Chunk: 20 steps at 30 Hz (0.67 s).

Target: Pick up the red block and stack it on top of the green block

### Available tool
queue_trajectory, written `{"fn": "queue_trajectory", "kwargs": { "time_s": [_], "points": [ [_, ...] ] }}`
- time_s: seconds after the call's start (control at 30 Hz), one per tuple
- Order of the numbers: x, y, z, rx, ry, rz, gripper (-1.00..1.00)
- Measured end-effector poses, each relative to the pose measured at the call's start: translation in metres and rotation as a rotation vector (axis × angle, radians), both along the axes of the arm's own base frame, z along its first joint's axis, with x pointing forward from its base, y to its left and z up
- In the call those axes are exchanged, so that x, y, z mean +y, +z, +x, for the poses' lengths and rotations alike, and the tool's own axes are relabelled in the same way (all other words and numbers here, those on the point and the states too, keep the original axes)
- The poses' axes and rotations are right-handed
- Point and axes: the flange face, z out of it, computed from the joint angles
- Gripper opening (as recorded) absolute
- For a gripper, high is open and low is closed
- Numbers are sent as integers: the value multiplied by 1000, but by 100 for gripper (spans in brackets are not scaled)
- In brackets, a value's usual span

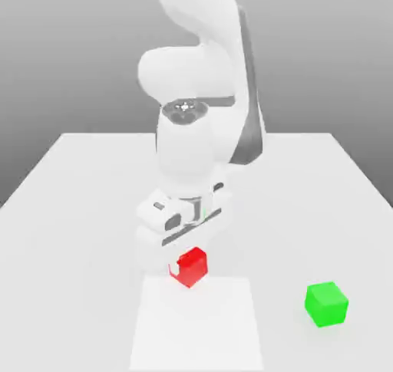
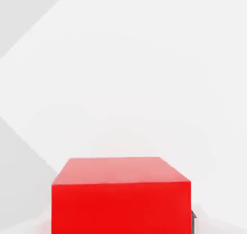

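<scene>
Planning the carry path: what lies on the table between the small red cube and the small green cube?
In the exterior view, part of a flat, brighter white square and then bare white table lie between the small red cube and the small green cube.

There are two blocks in all: one red block (image 1: 189, 267), near the middle of the white table (image 1: 69, 202) under the arm, and one green block (image 1: 327, 304), well apart from it toward the exterior view's right and nearer the camera. There is one robot arm (image 1: 192, 133) with one gripper (image 1: 184, 265), and one table.
</scene>
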Motion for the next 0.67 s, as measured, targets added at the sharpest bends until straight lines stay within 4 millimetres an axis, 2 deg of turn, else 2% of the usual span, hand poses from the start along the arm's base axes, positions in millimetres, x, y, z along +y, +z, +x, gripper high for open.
{"fn": "queue_trajectory", "kwargs": {
  "time_s": [0.03,0.07,0.17,0.27,0.37,0.4,0.53,0.57,0.67],
  "points": [
    [0,8,-1,0,1,0,-100],
    [10,13,6,0,15,-3,-100],
    [60,25,33,-1,82,-11,-100],
    [142,36,49,-2,197,-13,-100],
    [221,47,51,-1,277,-5,-100],
    [241,45,48,-1,301,-3,-100],
    [240,6,57,-1,272,-2,-100],
    [240,-6,57,-1,272,-1,100],
    [240,-6,57,-1,271,-1,100]
  ]
}}
